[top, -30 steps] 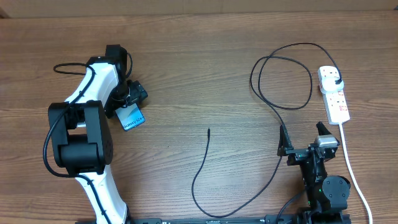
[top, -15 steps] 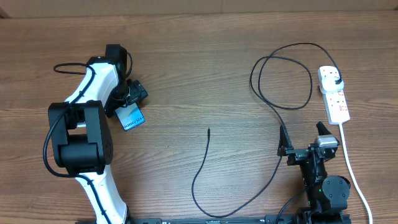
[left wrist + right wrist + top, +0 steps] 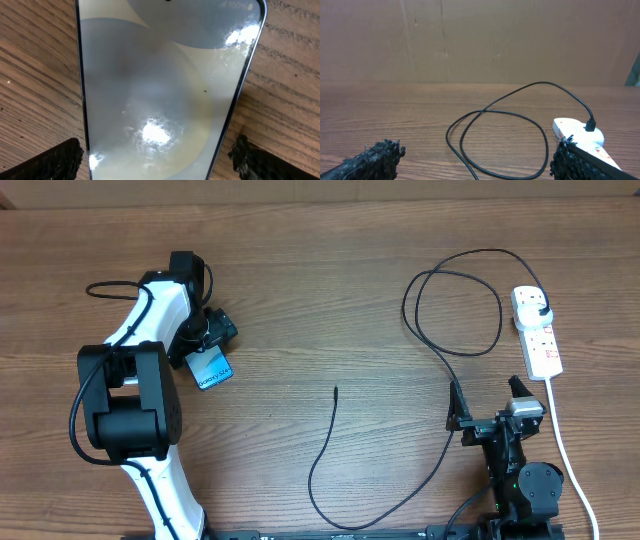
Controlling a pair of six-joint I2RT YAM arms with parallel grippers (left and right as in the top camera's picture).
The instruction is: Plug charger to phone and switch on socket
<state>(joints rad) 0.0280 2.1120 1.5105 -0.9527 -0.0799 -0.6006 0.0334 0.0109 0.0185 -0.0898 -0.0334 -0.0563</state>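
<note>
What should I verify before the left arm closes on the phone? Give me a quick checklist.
1. Left gripper open, fingers either side of the phone: ok.
2. Phone flat on the table, screen up: ok.
3. Charger plug seated in the socket: ok.
4. Connector tip reaches the phone: not ok, it lies apart, mid-table.
5. Socket switch on: cannot tell.
6. Right gripper open and empty: ok.

I see the slim blue-screened smartphone [image 3: 210, 368] lying flat at left, and the long thin black charger cable [image 3: 334, 398] plugged into the white power strip [image 3: 541, 348] at right, its connector tip loose between them.
</note>
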